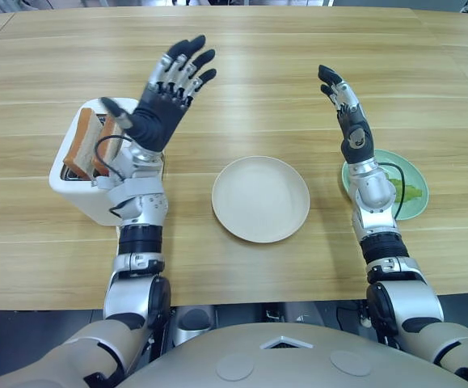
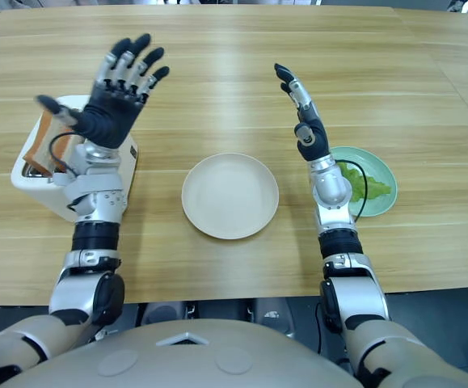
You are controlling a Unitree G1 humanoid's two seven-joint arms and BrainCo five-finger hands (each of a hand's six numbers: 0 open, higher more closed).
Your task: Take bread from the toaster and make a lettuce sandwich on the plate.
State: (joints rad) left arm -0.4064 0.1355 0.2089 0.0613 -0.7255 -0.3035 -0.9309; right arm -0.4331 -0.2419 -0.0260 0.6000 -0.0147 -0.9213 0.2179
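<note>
No bread has been taken yet, so the first step is judged barely begun. The left hand (image 1: 169, 93) is held spread wide and empty at the upper left, above the toaster (image 1: 70, 187), where bread slices (image 1: 80, 149) are seen standing in the slots. The right hand (image 1: 348, 113) is likewise opened, with nothing held, over the green dish (image 1: 418, 174) of lettuce (image 1: 410, 192). The plate (image 1: 260, 198) is left bare at centre. Next, the left hand would need to be lowered and closed on a slice. The wrist cable (image 1: 108, 153) looped beside them might be snagged.

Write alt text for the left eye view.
Both robot hands are raised open above a wooden table: the left hand by a white toaster holding bread slices, the right hand by a green dish of lettuce. An empty beige plate sits between them.
</note>
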